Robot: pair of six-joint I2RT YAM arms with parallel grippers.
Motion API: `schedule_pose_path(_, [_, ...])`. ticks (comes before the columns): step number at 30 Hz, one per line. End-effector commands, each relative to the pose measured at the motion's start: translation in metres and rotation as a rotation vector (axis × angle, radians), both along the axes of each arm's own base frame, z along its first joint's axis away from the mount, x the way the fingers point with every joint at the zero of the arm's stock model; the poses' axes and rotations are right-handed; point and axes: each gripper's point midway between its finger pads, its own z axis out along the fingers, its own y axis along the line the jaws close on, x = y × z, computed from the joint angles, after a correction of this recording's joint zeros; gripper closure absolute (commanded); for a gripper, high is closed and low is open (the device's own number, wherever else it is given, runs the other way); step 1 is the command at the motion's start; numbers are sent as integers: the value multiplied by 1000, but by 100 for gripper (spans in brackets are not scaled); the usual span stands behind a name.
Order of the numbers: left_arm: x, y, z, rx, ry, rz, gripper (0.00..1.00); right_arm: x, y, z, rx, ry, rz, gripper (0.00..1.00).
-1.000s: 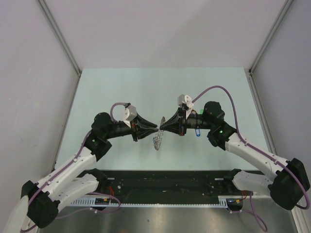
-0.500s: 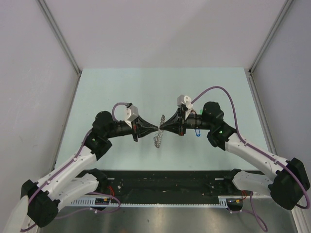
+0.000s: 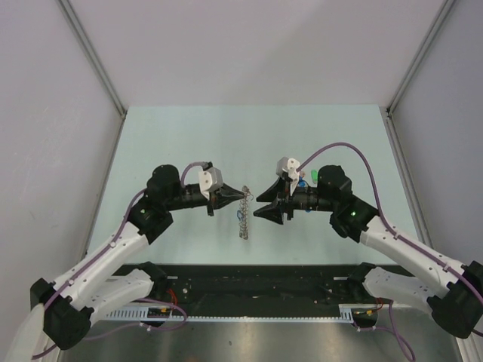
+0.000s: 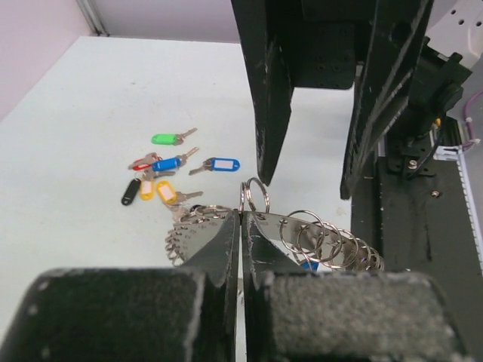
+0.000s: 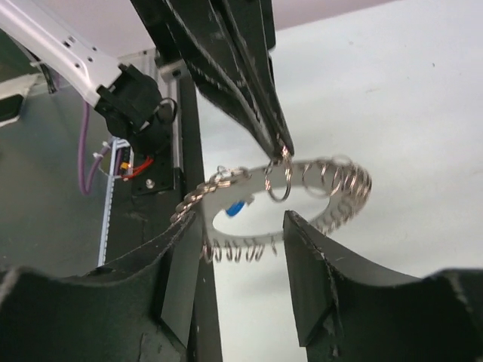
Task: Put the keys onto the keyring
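Metal keyring (image 3: 242, 219) hangs edge-on, clamped at its 12 o'clock rim by the closed left gripper (image 3: 245, 194). Right gripper (image 3: 257, 207), at the ring's 3 o'clock, stands with fingers apart, holding nothing. Keys (image 4: 167, 163) lie on the table (image 3: 189, 136), mostly hidden overhead behind the right gripper.

(a) The keyring (image 3: 243, 216): a flat grey metal ring with a wide central hole, its rim strung with many small wire loops. I see it pinched at the rim between the closed tips of the left claw (image 3: 247, 194). It hangs below them edge-on, just in front of the parted fingers of the right claw (image 3: 259, 206).

(b) The keys (image 4: 167, 163): small, with green, blue, red, yellow and black tags. They lie in a loose cluster on the table (image 4: 90, 90) beyond the left claw's tips, apart from the ring.
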Motion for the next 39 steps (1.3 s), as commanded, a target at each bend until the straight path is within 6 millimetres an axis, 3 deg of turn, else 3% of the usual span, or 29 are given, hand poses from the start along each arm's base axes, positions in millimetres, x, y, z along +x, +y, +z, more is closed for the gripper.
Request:
schedule_pose_path(1, [7,-1,21,52,-168,-38,99,11,-12,-1,-41,-29,-111,47])
schedule_pose_path(6, [8,0,18,95,-179,-49,100,22,-14,1,-31,-23,-167,46])
schedule_pose_path(16, [6,-2,11,76,-175,-61,100,32,11,-6,14,53,-114,31])
schedule_pose_path(22, [4,-3,8,69,-168,-70,100,35,20,-8,34,74,-92,30])
schedule_pose_path(25, [4,-3,7,69,-164,-70,100,28,22,-4,49,64,-53,36])
schedule_pose_path(32, [11,-2,6,66,-138,-27,100,10,24,4,67,41,34,72])
schedule_pose_path(39, [20,-2,8,41,-101,38,100,-12,24,4,56,12,144,78])
